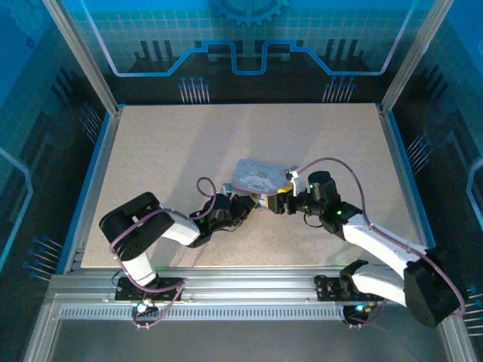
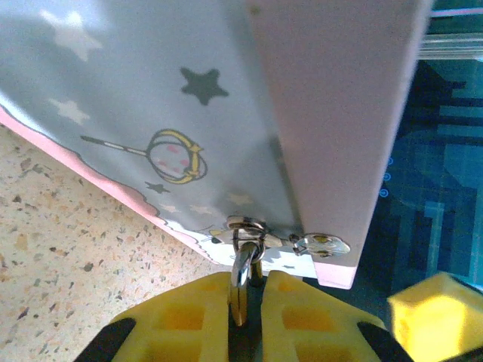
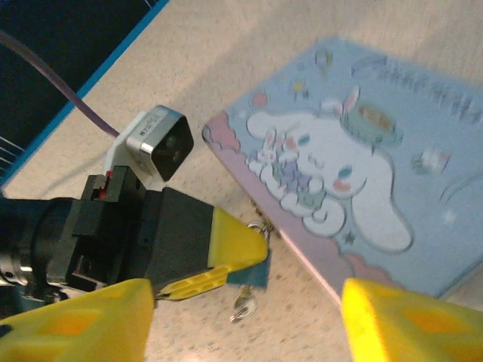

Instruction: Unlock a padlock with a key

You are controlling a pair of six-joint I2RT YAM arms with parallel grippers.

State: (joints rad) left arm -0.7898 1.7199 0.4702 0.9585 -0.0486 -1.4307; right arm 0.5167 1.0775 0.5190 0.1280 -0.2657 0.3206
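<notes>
The padlock (image 3: pixel 255 275) has a small bluish body and hangs by its silvery shackle (image 2: pixel 241 280) from the hasp (image 2: pixel 245 225) on the edge of a lilac cartoon-printed tin (image 3: pixel 355 173). My left gripper (image 2: pixel 255 285) is shut on the padlock, its yellow fingers (image 3: pixel 235 243) pinching body and shackle. The tiny silvery key (image 3: pixel 243 305) sticks out just below the padlock body, over the tabletop. My right gripper (image 3: pixel 243 332) is open, with one yellow finger on each side of the key and touching neither it nor the padlock. From above, both grippers (image 1: pixel 251 205) (image 1: pixel 273 202) meet at the tin's near edge.
The tin (image 1: pixel 256 177) lies near the middle of the speckled tabletop (image 1: pixel 166 151). The left wrist camera block (image 3: pixel 160 142) sits close beside the tin's corner. A metal frame and blue walls surround the table, and the right arm's cable (image 1: pixel 332 162) loops above it.
</notes>
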